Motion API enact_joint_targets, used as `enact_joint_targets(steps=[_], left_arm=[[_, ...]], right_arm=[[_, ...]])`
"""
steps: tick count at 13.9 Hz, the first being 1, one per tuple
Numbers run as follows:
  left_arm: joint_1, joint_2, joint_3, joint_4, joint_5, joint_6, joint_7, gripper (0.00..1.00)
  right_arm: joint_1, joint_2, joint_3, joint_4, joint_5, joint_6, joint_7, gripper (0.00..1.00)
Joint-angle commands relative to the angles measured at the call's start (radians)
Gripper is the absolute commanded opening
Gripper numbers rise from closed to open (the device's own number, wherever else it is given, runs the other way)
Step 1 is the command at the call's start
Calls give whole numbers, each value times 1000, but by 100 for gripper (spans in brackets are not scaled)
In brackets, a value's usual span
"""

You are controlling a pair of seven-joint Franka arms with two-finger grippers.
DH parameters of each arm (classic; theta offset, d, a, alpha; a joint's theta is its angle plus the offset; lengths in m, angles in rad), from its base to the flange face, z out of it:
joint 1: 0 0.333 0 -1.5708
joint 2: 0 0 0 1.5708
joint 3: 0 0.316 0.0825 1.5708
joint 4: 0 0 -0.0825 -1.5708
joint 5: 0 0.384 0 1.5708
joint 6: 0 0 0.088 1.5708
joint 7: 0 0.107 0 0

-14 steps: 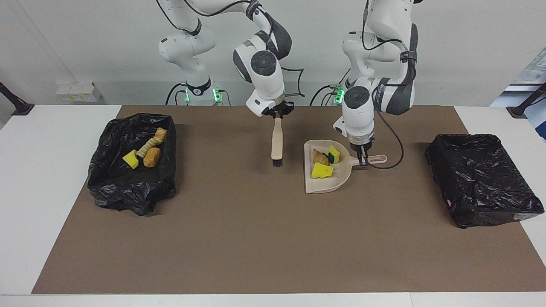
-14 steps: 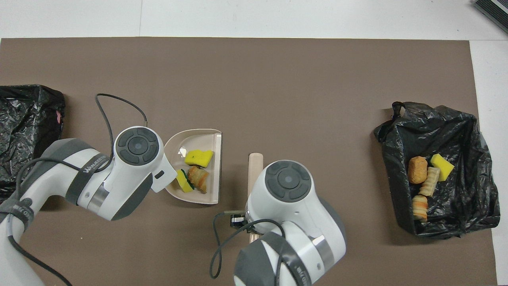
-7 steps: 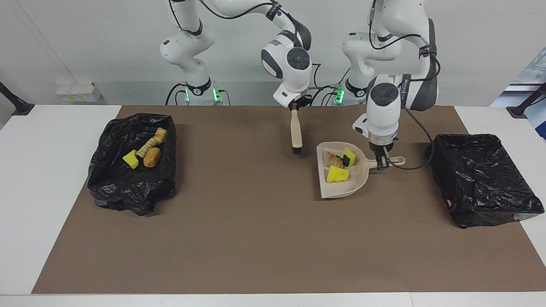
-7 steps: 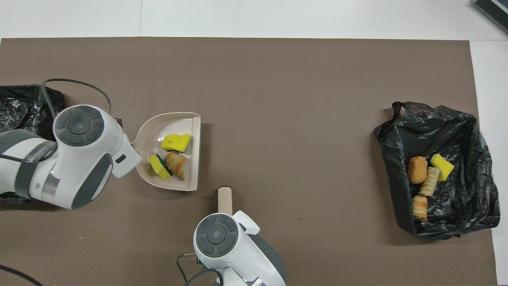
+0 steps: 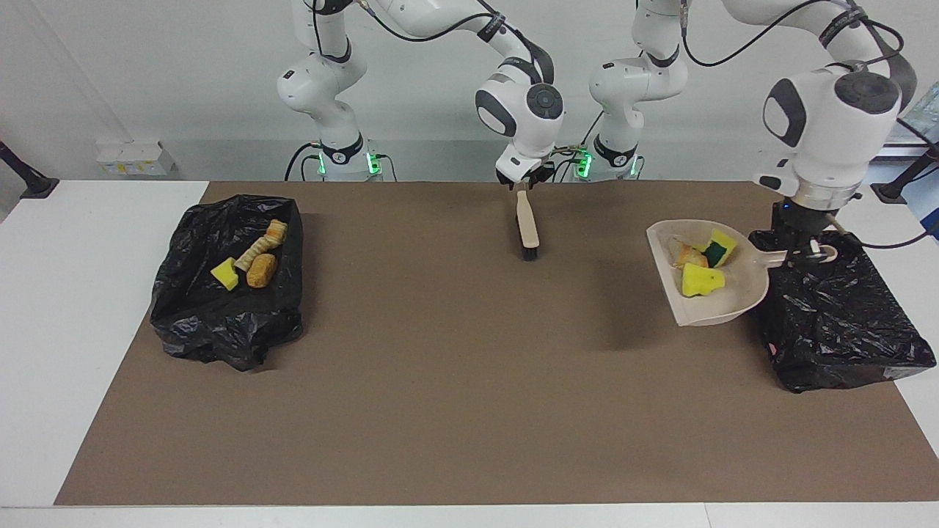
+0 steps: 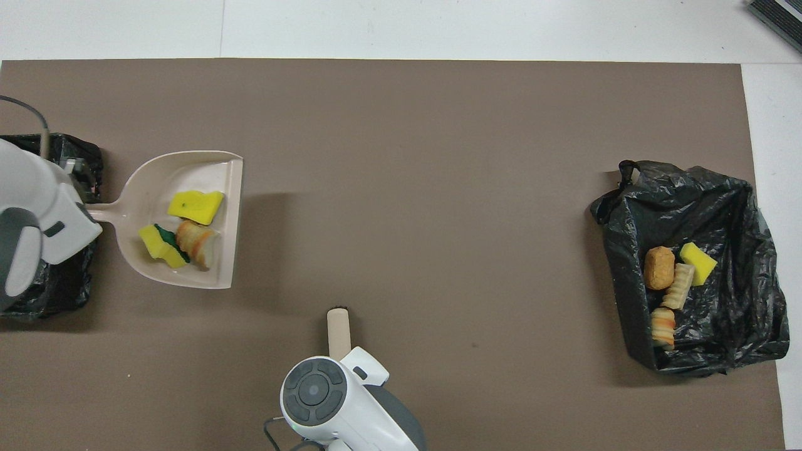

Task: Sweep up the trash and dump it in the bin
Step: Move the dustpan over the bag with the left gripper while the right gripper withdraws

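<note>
Left gripper: my left gripper point(image 5: 805, 253) is pinched on the handle of the beige dustpan point(image 5: 722, 304), holding it in the air at the edge of the black-lined bin point(image 5: 843, 315) at the left arm's end of the table; the gripper is over that bin's rim.
Dustpan: raised, its pan over the brown mat point(image 5: 455, 381) just beside the bin, casting a shadow on the mat.
Trash in the pan: 3 scraps, namely a yellow sponge chunk point(image 5: 700, 280), a yellow-and-green sponge piece point(image 5: 719, 248) and a tan bread-like lump point(image 5: 688, 254).
Right gripper: my right gripper point(image 5: 525, 185) is opening around the end of the beige brush point(image 5: 527, 229), which hangs bristles down over the mat, near the middle of the table's robot edge.
Trash in the other bin: 4 scraps lie in the black bag point(image 5: 224, 293) at the right arm's end: a yellow sponge point(image 5: 225, 274), an orange-brown lump point(image 5: 261, 270), a pale ridged piece point(image 5: 251, 254) and a striped roll point(image 5: 276, 232).
Bin by the dustpan: I see no scraps inside it.
</note>
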Motion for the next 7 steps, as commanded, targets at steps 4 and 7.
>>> enact_joint_targets(steps=[4,7], left_arm=[[287,64,-11,105,-45,108,315,0],[344,142,-9,169,15,184,398,0]], right_arm=[[-146,-41,-4,150,-150,-128,-32,100],[-267,-93,-5,199,-225,-201,-280,100]])
